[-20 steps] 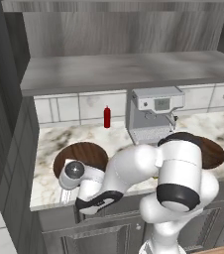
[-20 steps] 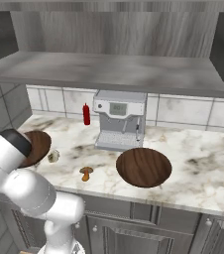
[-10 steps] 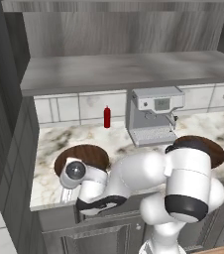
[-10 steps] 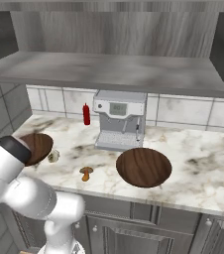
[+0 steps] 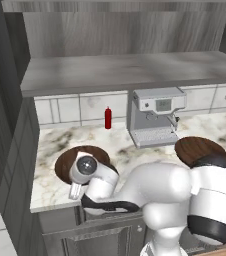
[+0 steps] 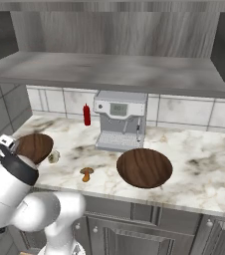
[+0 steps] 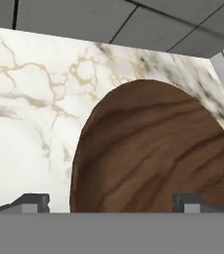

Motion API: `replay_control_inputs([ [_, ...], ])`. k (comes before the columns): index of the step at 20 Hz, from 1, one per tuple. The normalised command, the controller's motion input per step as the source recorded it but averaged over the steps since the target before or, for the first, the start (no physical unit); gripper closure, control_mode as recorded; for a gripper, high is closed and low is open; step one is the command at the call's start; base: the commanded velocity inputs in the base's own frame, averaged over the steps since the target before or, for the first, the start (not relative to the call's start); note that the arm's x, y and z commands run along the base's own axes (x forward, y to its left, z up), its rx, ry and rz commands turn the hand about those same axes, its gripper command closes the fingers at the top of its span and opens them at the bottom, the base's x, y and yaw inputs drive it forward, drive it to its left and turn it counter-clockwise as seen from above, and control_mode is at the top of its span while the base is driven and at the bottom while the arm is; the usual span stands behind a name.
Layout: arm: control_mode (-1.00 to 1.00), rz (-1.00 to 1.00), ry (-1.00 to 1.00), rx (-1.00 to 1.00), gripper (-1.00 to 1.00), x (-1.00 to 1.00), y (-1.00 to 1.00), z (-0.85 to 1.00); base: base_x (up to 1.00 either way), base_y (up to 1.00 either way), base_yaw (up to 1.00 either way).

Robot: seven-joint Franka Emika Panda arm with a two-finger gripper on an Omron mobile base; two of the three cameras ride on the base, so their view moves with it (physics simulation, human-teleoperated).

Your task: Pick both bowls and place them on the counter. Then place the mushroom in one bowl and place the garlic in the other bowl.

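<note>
Both bowls on counter (image 6: 194,164): left bowl (image 6: 35,146) by arm, right bowl (image 6: 144,167) before coffee machine (image 6: 118,125). Gripper (image 7: 111,202) over left bowl, finger tips spread wide, nothing between them. Mushroom (image 6: 86,173) and garlic (image 6: 54,156) lie bare between bowls. Judged step: fetch garlic or mushroom; descend straight, centre tips, pinch gently, tiny items roll

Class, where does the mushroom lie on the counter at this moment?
In the right base view the mushroom lies on the counter near its front edge, between the two bowls, with the garlic to its left.
</note>
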Motion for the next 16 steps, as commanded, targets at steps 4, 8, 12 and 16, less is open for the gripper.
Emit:
replay_control_inputs([
  [4,-1.00,-0.05,0.00,0.05,-1.00,-0.02,-0.44,0.38,0.00,0.00,0.00],
  [8,-1.00,-0.07,0.00,0.09,-1.00,-0.02,-0.64,0.13,0.00,0.00,0.00],
  [12,-1.00,-0.06,0.01,0.13,-1.00,-0.04,-0.80,0.00,0.00,0.00,0.00],
  [16,-1.00,-0.06,0.02,0.15,-1.00,-0.06,-0.82,0.00,0.00,0.00,0.00],
])
